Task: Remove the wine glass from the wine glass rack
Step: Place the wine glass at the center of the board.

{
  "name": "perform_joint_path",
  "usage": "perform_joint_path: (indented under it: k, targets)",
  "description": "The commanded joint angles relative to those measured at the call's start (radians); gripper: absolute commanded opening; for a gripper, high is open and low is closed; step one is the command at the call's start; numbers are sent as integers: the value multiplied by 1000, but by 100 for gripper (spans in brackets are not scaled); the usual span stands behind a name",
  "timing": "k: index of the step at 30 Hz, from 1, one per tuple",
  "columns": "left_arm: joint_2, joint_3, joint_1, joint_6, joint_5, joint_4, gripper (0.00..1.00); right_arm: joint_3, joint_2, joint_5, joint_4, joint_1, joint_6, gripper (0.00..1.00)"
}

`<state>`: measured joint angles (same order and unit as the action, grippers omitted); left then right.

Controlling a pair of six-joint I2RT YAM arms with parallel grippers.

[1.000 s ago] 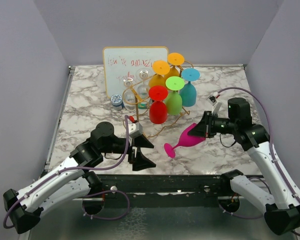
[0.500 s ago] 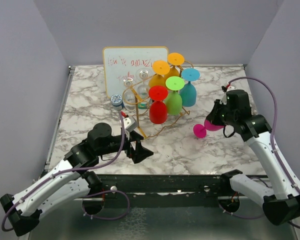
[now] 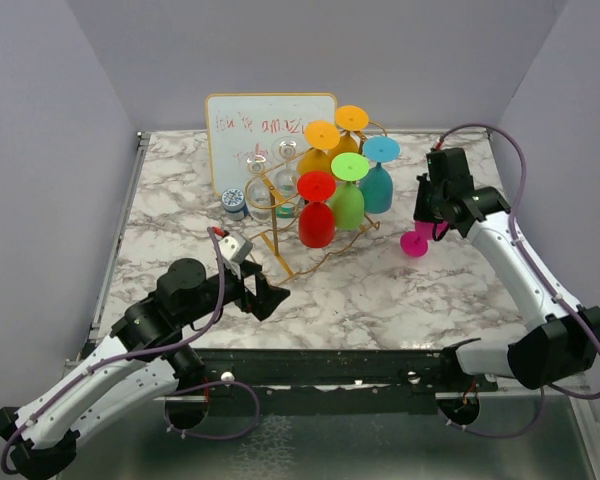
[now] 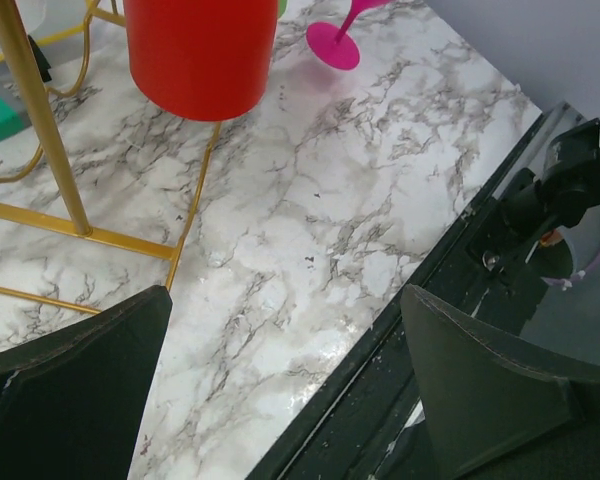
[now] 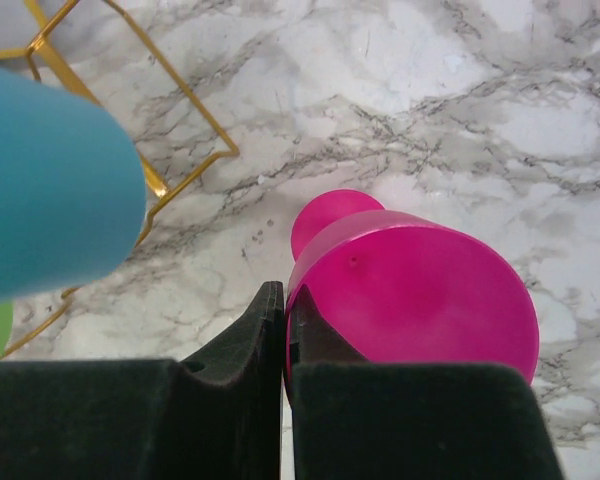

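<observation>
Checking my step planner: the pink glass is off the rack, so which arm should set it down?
Probably right: the right gripper is shut on the pink glass over bare marble; the left gripper is open beside the rack.

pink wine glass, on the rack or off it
Off. The pink wine glass is pinched in the right gripper over marble, apart from the gold rack where the other glasses hang.
</observation>
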<state>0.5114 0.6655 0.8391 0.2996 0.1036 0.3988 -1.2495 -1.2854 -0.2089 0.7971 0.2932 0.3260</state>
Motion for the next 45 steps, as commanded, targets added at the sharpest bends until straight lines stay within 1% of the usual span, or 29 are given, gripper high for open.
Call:
perform_joint_path:
  k: [1, 5, 8, 9, 12, 15, 20, 24, 29, 32, 37, 40, 42, 44, 45]
  targets:
    - [-24, -33, -2, -3, -49, 14, 99, -50, -70, -79, -84, -2, -29, 1]
    - [-57, -42, 0, -12, -96, 18, 99, -125, -186, -79, -79, -16, -61, 0]
    - [-69, -46, 0, -7, -157, 17, 99, -205, -269, -112, -65, -20, -62, 0]
    - [-72, -45, 0, -6, -157, 18, 99, -215, -284, -123, -77, -27, -63, 0]
    - [-83, -47, -1, 4, -141, 18, 99, -246, -333, -91, -106, -53, -73, 0]
    - [-88, -48, -1, 9, -152, 19, 99, -291, -392, -90, -94, -67, -71, 1]
    - [-74, -48, -1, 1, -148, 17, 99, -346, -455, -10, -106, -78, -78, 1]
    - [-53, -43, -2, 1, -149, 21, 99, -409, -515, -6, -68, -80, -80, 0]
    - [-59, -44, -1, 1, -149, 21, 99, -443, -557, 21, -59, -81, -89, 1]
    - [-68, -45, -1, 0, -158, 21, 99, -499, -599, 0, 2, -81, -94, 1]
    - [-66, -47, -1, 5, -176, 21, 99, -501, -612, 12, 2, -81, -105, 9]
    - [-50, -44, -1, 3, -154, 22, 99, -501, -616, 20, -1, -81, -104, 15]
    - [-37, -44, -1, 1, -145, 20, 99, -512, -619, 29, 7, -81, -106, 20]
    - [-30, -43, -1, 2, -142, 21, 99, -523, -618, 26, 11, -81, -109, 29]
    - [-26, -42, -1, 4, -143, 21, 99, -526, -614, 23, 11, -81, -110, 32]
